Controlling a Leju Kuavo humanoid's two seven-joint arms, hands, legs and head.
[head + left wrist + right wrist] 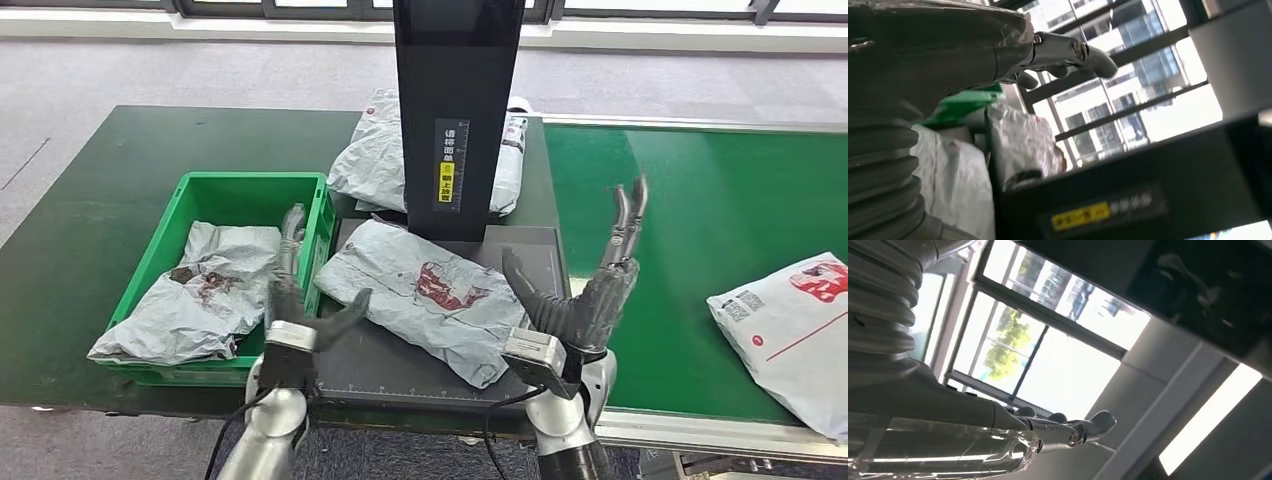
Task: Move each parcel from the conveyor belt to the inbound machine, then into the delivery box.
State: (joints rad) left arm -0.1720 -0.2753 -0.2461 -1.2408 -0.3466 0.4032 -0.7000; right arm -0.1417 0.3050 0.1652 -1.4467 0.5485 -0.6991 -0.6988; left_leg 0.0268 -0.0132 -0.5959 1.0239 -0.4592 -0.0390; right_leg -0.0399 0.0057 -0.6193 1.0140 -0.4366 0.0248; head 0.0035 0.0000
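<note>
One grey parcel (425, 298) lies flat on the dark platform of the inbound machine (457, 110), under its black column, probably so that it can be scanned. The left hand (295, 290) and the right hand (590, 280) stand on either side of it, fingers spread and holding nothing, not touching it. The green delivery box (250, 190) just beside the machine already holds a parcel (195, 295). Another parcel (795, 325) waits on the conveyor belt (690, 200).
</note>
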